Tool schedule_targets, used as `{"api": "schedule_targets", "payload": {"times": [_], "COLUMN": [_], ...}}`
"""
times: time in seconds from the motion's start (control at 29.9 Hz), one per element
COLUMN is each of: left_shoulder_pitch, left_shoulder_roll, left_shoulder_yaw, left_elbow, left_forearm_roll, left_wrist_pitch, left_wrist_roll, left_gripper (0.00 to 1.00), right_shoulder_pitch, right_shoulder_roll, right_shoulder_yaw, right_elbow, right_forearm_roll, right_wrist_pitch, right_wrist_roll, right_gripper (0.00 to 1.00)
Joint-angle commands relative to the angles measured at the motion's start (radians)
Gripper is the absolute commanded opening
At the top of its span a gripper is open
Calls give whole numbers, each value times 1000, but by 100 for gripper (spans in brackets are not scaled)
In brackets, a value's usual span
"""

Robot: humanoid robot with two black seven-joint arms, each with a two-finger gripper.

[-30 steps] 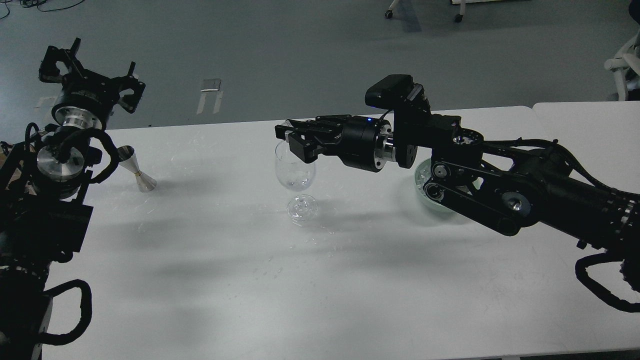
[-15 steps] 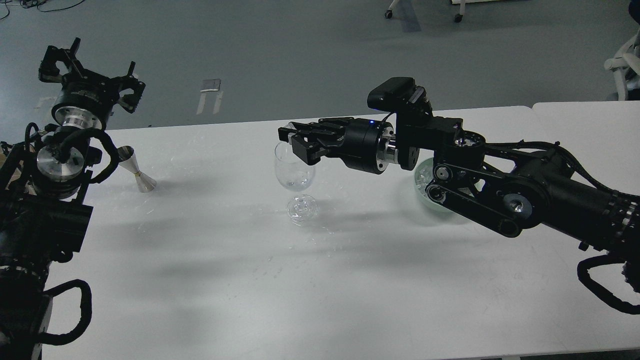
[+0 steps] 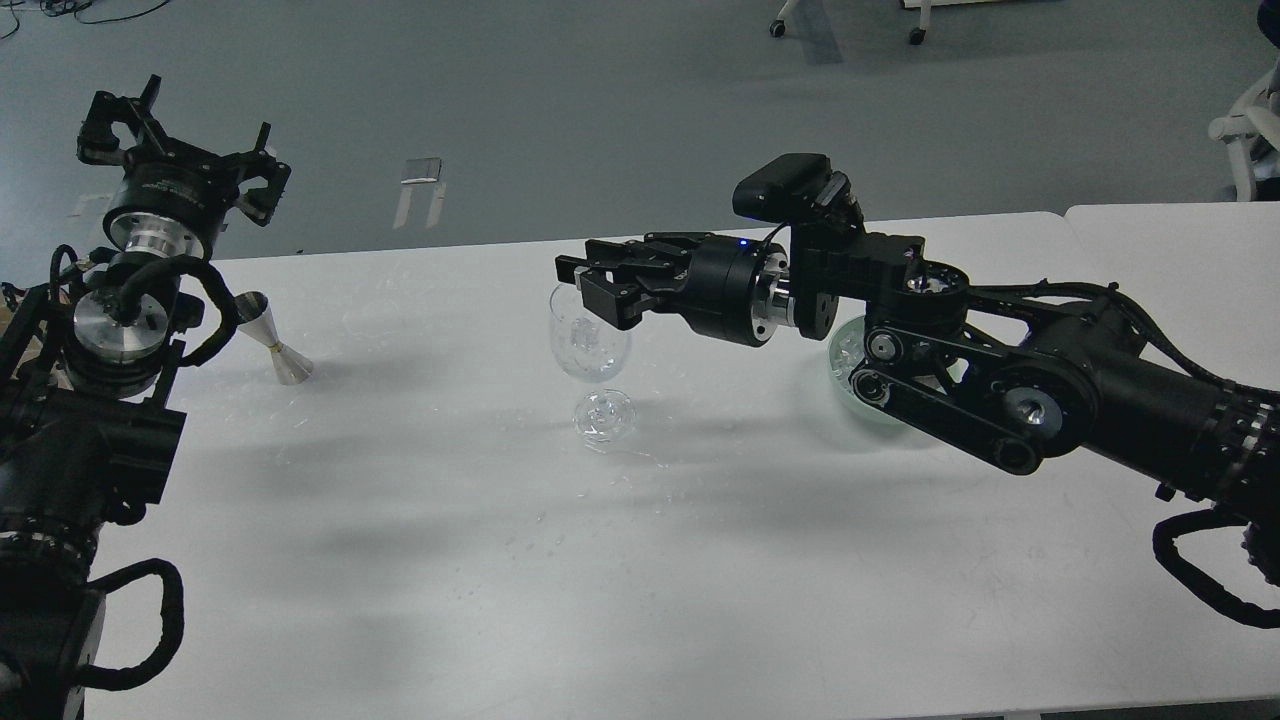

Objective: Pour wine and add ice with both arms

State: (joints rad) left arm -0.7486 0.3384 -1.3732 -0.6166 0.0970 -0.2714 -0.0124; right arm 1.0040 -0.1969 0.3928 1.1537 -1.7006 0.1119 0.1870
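Observation:
A clear wine glass (image 3: 590,345) stands upright mid-table, with a few small glassy ice pieces (image 3: 580,338) in its bowl. My right gripper (image 3: 583,283) hovers just above the glass rim, coming in from the right. Its fingers are slightly apart and hold nothing I can see. A pale green bowl (image 3: 846,368) with more ice sits behind my right arm (image 3: 1000,340), mostly hidden. My left gripper (image 3: 180,150) is raised at the far left, open and empty, above and behind a silver jigger (image 3: 276,348).
The white table (image 3: 640,560) has a seam to a second table at the far right (image 3: 1170,250). Grey floor lies beyond the far edge, with chair legs at the top right (image 3: 1245,130). The near half of the table is bare.
The small clear piece at my right gripper's fingertips is gone, and more glassy pieces show in the glass bowl. The right arm shifted slightly right. The left arm has not moved.

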Motion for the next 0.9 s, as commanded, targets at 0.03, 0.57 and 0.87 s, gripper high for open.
{"api": "schedule_targets", "payload": {"times": [0.03,0.57,0.87], "left_shoulder_pitch": [0,2,60], "left_shoulder_roll": [-1,11,21], "left_shoulder_yaw": [0,17,20], "left_elbow": [0,-6,-130], "left_forearm_roll": [0,4,7], "left_wrist_pitch": [0,-17,-111], "left_wrist_roll": [0,12,2], "left_gripper": [96,97,98], "right_shoulder_pitch": [-1,-47,-38], "right_shoulder_roll": [-4,152,188], "right_shoulder_yaw": [3,516,805], "right_elbow": [4,4,-103], "right_forearm_roll": [3,38,414], "right_wrist_pitch": [-6,-21,-23], "right_wrist_roll": [0,-1,-4], "right_gripper": [56,100,100]}}
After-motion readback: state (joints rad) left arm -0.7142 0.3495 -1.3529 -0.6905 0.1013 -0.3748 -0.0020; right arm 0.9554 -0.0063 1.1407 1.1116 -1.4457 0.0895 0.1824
